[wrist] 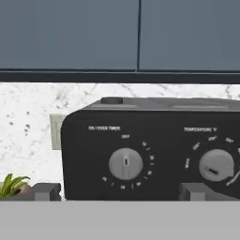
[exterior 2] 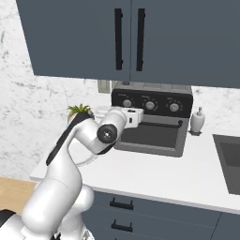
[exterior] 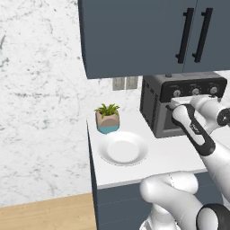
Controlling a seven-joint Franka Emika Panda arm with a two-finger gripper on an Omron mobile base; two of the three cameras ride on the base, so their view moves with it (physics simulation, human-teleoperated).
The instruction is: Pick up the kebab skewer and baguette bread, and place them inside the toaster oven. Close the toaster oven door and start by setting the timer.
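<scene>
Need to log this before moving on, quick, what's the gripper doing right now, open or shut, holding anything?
Gripper: open, fingers spread wide and holding nothing, aimed at the round grey timer knob on the boxy dark grey toaster oven.

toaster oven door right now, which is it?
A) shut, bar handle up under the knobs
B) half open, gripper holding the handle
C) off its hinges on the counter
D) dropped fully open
A: in the right base view the toaster oven door stands upright and closed on the toaster oven, its black bar handle just below the three knobs; the gripper hangs open in front of the control panel, gripping nothing.
</scene>
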